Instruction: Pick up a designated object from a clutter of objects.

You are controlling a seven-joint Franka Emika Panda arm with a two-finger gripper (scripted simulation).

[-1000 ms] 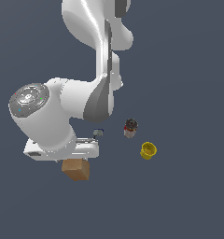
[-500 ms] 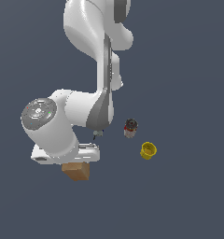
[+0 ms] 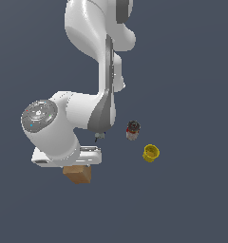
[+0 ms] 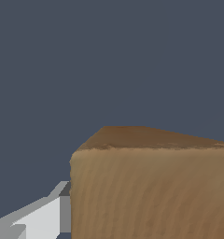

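The light brown wood-grained cube (image 3: 79, 175) lies at the exterior view's lower left, its top hidden under my white hand. My gripper (image 3: 78, 166) has come down over it. In the wrist view the cube (image 4: 151, 186) fills the lower right, with one grey finger (image 4: 44, 214) right beside its side face; the other finger is hidden. The jaws look open around the cube, which still rests on the surface. The rest of the clutter lies apart to the exterior view's right.
A small dark-topped white and red can (image 3: 132, 129) stands right of the arm. A small yellow cup (image 3: 151, 153) lies beyond it. A tiny grey-blue item (image 3: 99, 136) sits just beside the arm's forearm. The ground is plain dark grey.
The hand has come lower over the cube and the wrist has shifted slightly to the exterior view's right. The cube, can and cup have not moved.
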